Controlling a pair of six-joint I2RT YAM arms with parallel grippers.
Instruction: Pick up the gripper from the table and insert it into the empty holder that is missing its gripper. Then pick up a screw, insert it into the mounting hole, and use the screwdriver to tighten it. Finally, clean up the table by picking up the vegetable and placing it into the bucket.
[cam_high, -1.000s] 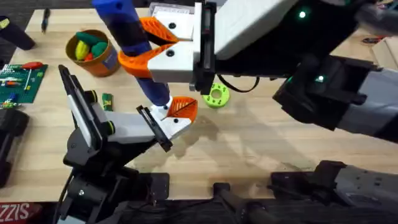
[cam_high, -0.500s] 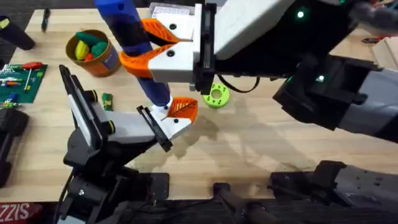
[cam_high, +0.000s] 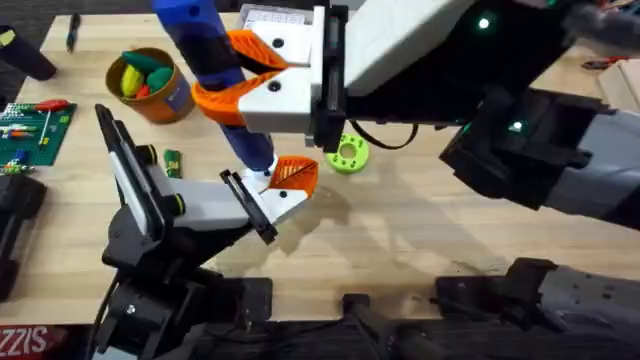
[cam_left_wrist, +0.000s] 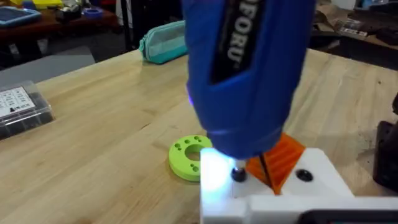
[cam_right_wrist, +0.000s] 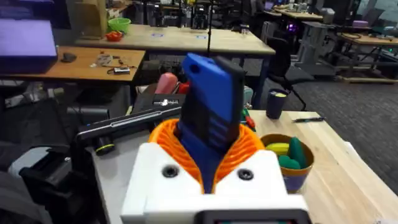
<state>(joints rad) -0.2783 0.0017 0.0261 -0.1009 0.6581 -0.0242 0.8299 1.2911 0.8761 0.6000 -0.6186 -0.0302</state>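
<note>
Now right hand (cam_high: 250, 75) clamped on thick dark-blue cylindrical screwdriver (cam_high: 215, 70), tip on screw in white blocky holder (cam_left_wrist: 273, 193) beside orange ribbed gripper (cam_high: 293, 174). Keep shaft vertical, press lightly. Left hand: shut, still.

Bare table (cam_high: 420, 230) lies open right of the holder (cam_high: 262, 205); the upright screwdriver (cam_high: 215, 75) blocks above it, the green ring-shaped disc (cam_high: 347, 154) near.
</note>
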